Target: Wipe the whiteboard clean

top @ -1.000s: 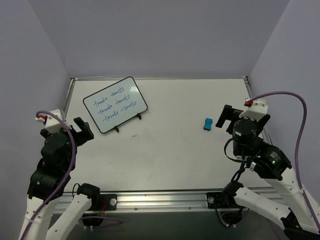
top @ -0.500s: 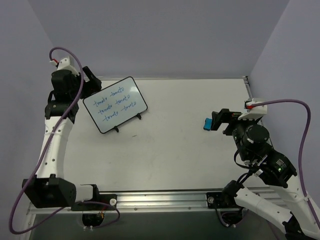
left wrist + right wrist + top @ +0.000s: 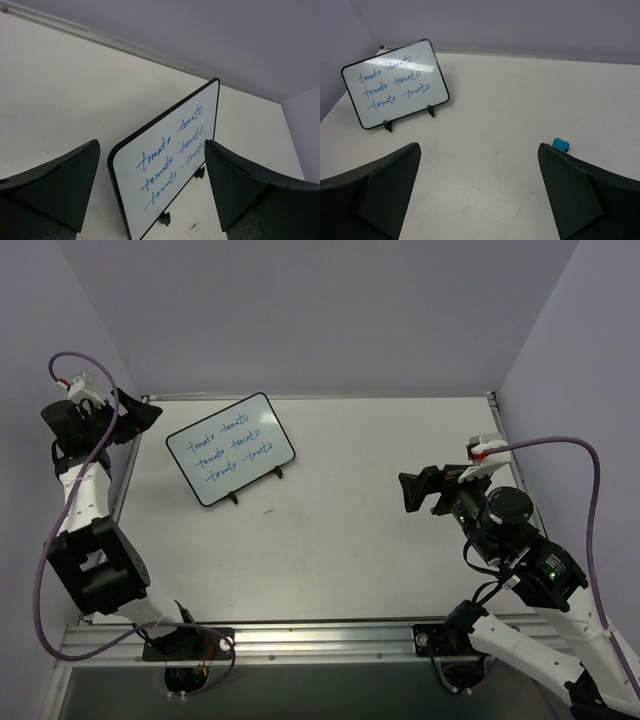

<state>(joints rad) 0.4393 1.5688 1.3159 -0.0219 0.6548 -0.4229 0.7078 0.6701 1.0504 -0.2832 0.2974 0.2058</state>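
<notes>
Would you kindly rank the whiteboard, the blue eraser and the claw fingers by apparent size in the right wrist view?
1. The whiteboard and each finger of the right claw: roughly alike; the fingers are nearest the camera and cropped, so unranked.
2. The blue eraser, clearly smallest.

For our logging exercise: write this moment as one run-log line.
left gripper: open, empty | right gripper: open, empty | whiteboard: writing unerased | eraser: ungrasped

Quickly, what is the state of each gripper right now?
Left gripper: open, holding nothing.
Right gripper: open, holding nothing.
</notes>
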